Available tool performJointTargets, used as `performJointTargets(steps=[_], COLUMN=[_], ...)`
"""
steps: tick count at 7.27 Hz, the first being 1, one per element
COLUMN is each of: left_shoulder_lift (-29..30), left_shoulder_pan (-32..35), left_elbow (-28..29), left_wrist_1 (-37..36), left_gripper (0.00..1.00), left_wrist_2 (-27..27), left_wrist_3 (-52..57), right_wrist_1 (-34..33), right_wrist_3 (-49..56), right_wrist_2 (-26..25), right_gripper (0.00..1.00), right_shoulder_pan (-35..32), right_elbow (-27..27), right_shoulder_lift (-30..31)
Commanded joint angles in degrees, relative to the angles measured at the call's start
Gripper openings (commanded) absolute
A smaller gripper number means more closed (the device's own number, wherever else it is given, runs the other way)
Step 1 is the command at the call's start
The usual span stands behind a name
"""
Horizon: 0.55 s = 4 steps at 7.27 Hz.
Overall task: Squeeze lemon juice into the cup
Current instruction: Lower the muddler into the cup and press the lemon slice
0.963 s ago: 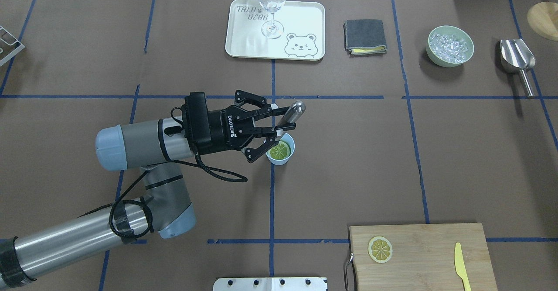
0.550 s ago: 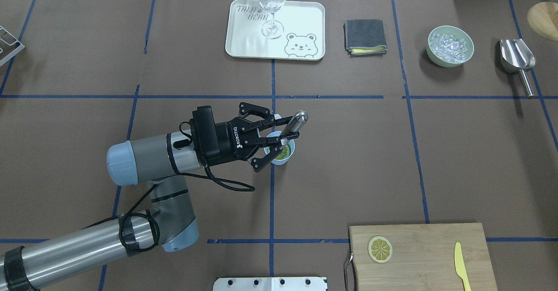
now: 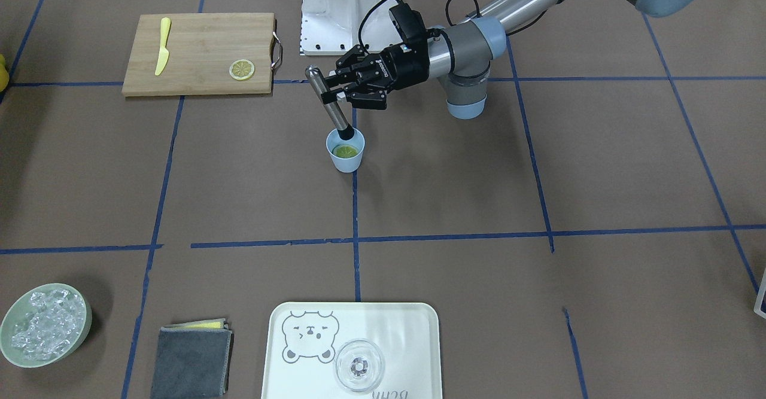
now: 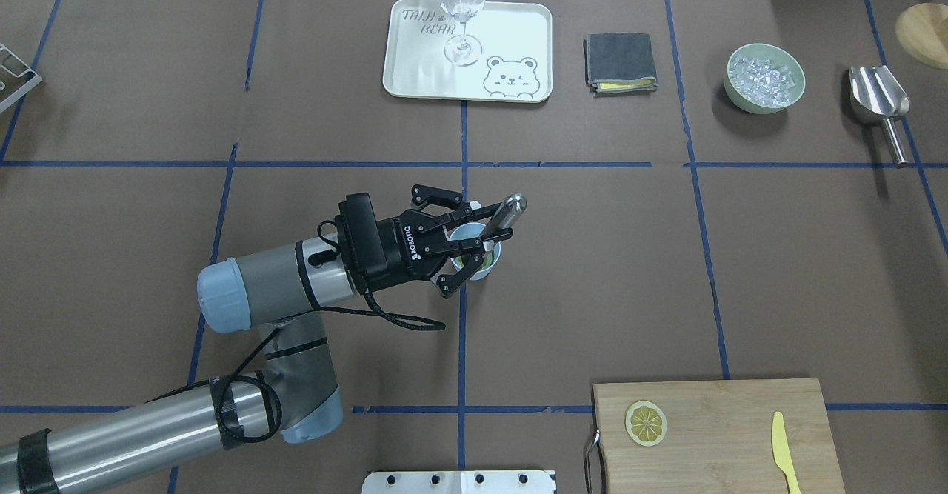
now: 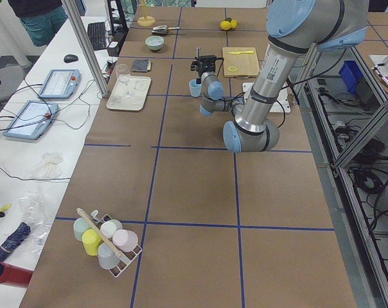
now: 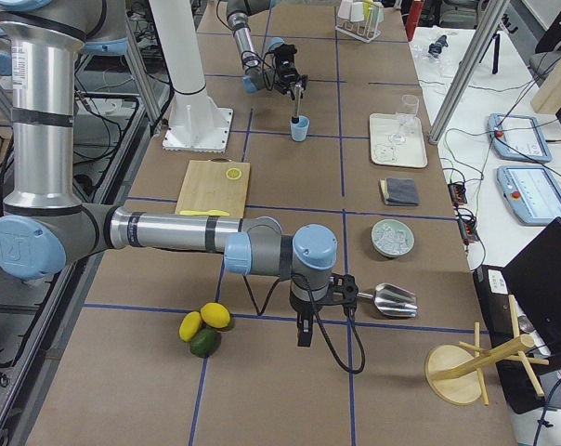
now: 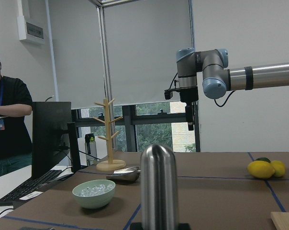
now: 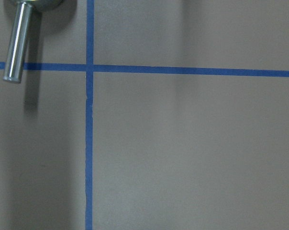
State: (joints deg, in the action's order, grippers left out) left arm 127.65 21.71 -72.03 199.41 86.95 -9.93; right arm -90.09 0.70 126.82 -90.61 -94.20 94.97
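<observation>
- Left tool [image 3: 338, 90] is closed tight around a smooth, round-topped steel muddler [image 3: 326, 99], which tilts with its black tip inside the cup [image 3: 347, 162]
- The tapered pale-blue plastic cup stands on the brown counter [image 3: 479, 177], with the lemon [image 3: 346, 151] slice lying flat inside
- Right tool [image 6: 304, 327]: fully open

Looks like a robotics lab. Told by a brown-papered tabletop [image 4: 592, 272] gridded in blue tape [image 4: 578, 164], two industrial arms [image 6: 39, 139] mounted at its long edge, aluminium posts [image 5: 85, 45] along the far edge, teach pendants [image 5: 59, 82] beyond it, plus a monitor [image 7: 51, 134] and keyboard [image 7: 32, 184] before roller blinds [image 7: 144, 48].
</observation>
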Motion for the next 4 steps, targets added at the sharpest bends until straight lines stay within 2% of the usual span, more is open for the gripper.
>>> performJointTargets(steps=[1, 4], left_shoulder_lift=[0.32, 0.41], left_shoulder_pan=[-0.27, -1.50], left_elbow=[2.50, 3.30], left_wrist_1=[-0.07, -0.68], left_gripper=[0.00, 0.00], left_wrist_2=[-0.90, -3.10], left_wrist_3=[0.00, 0.00], right_wrist_1=[0.00, 0.17], right_wrist_3=[0.00, 0.00], right_wrist_2=[0.01, -0.17], right_gripper=[1.00, 1.00], right_shoulder_pan=[0.00, 0.00], right_elbow=[0.15, 0.15], right_shoulder_lift=[0.04, 0.30])
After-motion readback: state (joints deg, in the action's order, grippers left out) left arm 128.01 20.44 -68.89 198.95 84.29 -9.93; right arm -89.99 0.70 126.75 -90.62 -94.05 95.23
